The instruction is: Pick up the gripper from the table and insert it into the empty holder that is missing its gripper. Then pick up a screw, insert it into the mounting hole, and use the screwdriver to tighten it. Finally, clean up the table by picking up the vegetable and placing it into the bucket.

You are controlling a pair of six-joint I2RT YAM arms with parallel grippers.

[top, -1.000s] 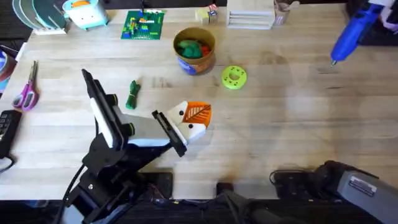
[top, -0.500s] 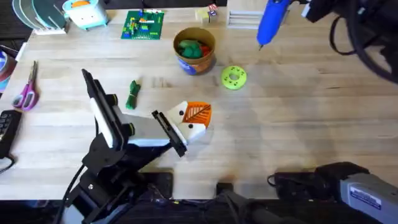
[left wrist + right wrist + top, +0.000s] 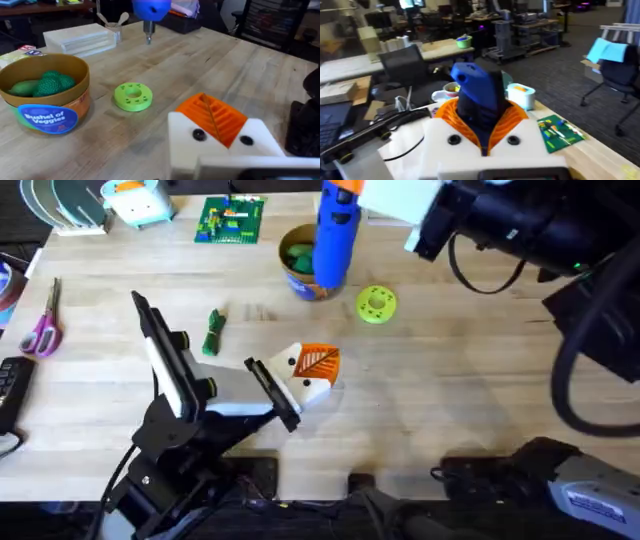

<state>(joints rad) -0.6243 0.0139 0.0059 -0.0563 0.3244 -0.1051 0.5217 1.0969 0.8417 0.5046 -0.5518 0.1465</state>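
Observation:
My right gripper (image 3: 352, 196) is shut on the blue screwdriver (image 3: 332, 238), which hangs tip-down to the right of the tan bucket (image 3: 300, 283) at the back of the table (image 3: 480, 380). In the right wrist view the screwdriver (image 3: 479, 92) sits between orange pads (image 3: 512, 116). My left gripper (image 3: 306, 375) rests low at mid-table, shut, with an orange ribbed wedge (image 3: 319, 360) set in its cream-white holder (image 3: 312, 388). The left wrist view shows that wedge (image 3: 212, 116), the holder (image 3: 182, 142) and the bucket (image 3: 47, 107). The dark-green vegetable (image 3: 212, 332) lies left of the claw.
A lime-green disc (image 3: 376, 304) lies right of the bucket. Pink-handled scissors (image 3: 42, 326) sit at the left edge, and a green brick plate (image 3: 232, 220) at the back. The bucket holds green toy vegetables (image 3: 42, 83). The right arm's cables (image 3: 590, 310) hang over the right side.
The right arm has swung the screwdriver from the far right across the back of the table towards the bucket. The left arm and the tabletop objects have not moved.

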